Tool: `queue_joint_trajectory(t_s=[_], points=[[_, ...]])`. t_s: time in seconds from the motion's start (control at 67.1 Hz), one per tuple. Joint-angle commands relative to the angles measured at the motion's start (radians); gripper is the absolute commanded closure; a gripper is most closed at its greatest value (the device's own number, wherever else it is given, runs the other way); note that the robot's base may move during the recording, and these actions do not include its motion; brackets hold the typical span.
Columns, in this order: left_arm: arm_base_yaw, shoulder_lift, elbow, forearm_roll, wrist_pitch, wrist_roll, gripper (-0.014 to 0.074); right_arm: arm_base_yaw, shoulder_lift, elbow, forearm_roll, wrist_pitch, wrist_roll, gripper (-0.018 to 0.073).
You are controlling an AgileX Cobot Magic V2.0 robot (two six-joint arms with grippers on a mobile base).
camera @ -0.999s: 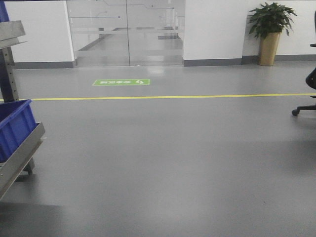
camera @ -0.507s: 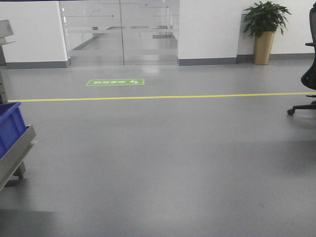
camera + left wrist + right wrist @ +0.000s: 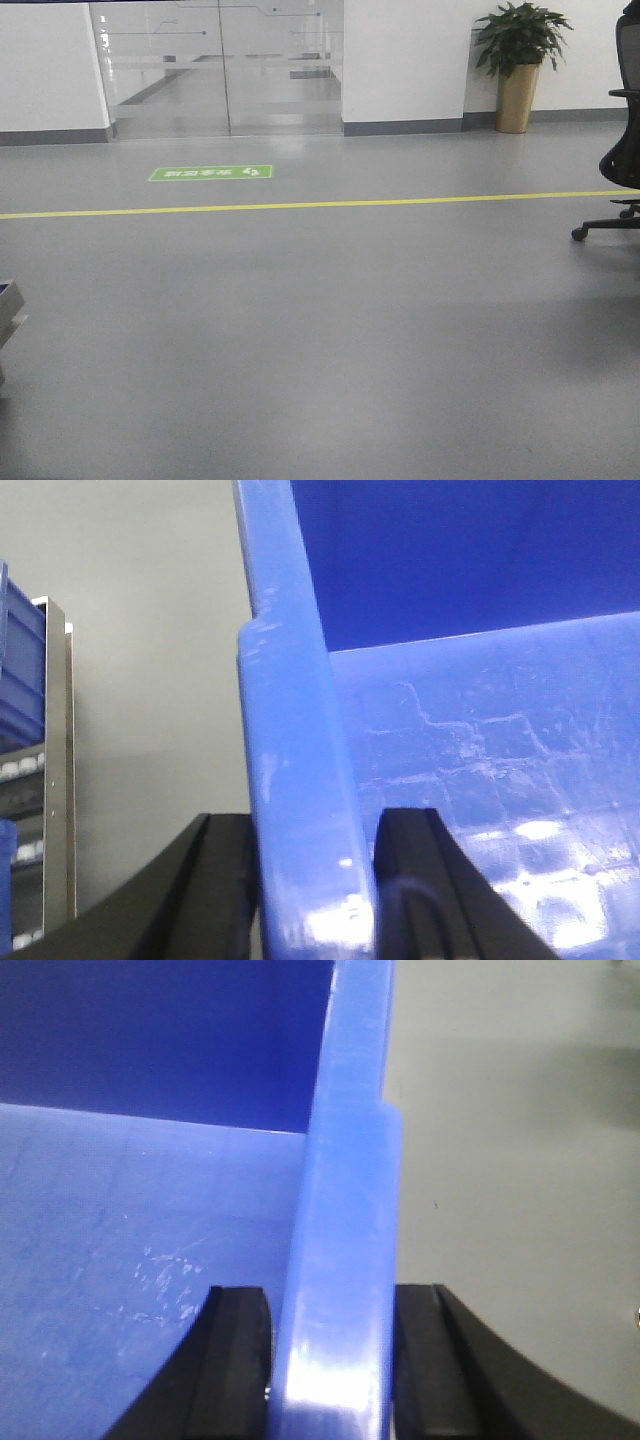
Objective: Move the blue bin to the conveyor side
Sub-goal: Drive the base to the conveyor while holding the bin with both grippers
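Two end effectors (image 3: pixel 312 880) (image 3: pixel 330 1360); one blue bin (image 3: pixel 480 780); perhaps two shelf bins (image 3: pixel 20 660).

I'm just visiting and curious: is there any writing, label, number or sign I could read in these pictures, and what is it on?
On the green floor sign: white characters, too small and blurred to read.
On the glass doors: only frosted lines, no text.
On the blue bin: no label or number on the parts that the wrist views show.
Nothing here is clear enough to quote.
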Motion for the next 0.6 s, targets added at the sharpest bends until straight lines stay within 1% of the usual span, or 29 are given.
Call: queue_joint_trajectory(t_s=[0.0, 0.581], points=[[-0.012, -0.014, -0.022, -0.029, -0.095, 0.015, 0.0614, 0.001, -0.016, -0.02, 0.019, -0.117, -0.02, 0.0636], [-0.012, -0.014, -0.022, -0.029, -0.095, 0.015, 0.0614, 0.001, -0.016, -0.02, 0.019, -0.117, -0.02, 0.0636]])
